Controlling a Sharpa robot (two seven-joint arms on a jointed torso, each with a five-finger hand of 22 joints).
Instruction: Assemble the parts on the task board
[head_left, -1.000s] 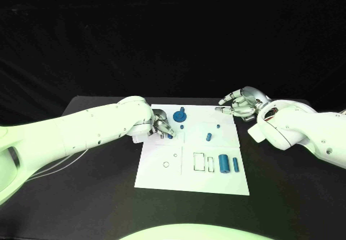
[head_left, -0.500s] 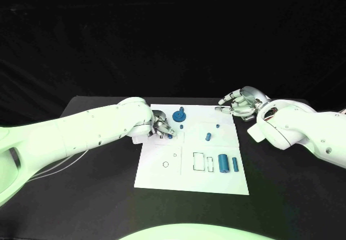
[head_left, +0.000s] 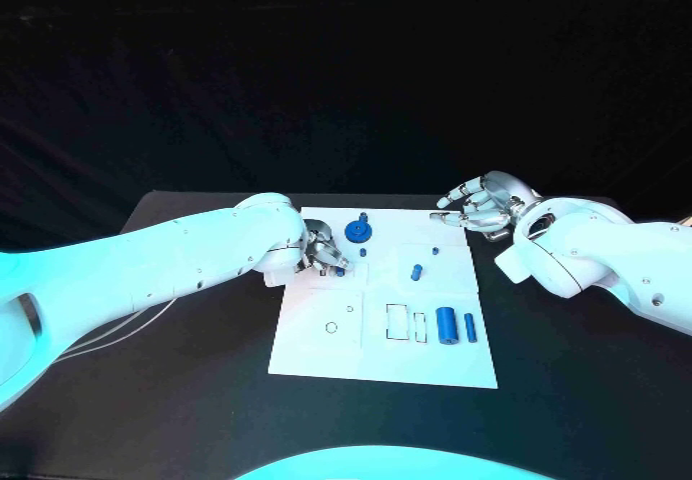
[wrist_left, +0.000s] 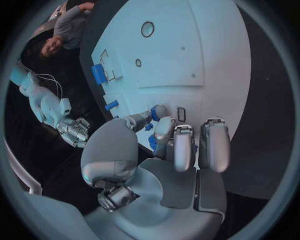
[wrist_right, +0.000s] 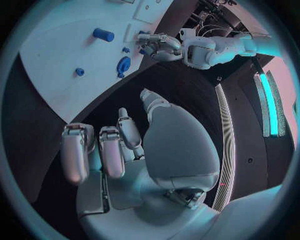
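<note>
Nothing readable from where I'm sitting, honestly. The task board (head_left: 378, 350) has only outlined shapes drawn on it, rectangles and small circles, no letters or numbers I can make out. No labels or markings visible on the blue parts (head_left: 449, 326) or on the arms, and no brand or sign on the surface (head_left: 173, 400) either.

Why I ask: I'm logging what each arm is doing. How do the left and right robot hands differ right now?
The left robot hand is over the task board, fingers pinching a small blue part; the right robot hand hangs past the board's far corner, off it, holding nothing. The left's fingers are closed; the right's are loosely curled and apart. Both are silver hands on white arms.
</note>
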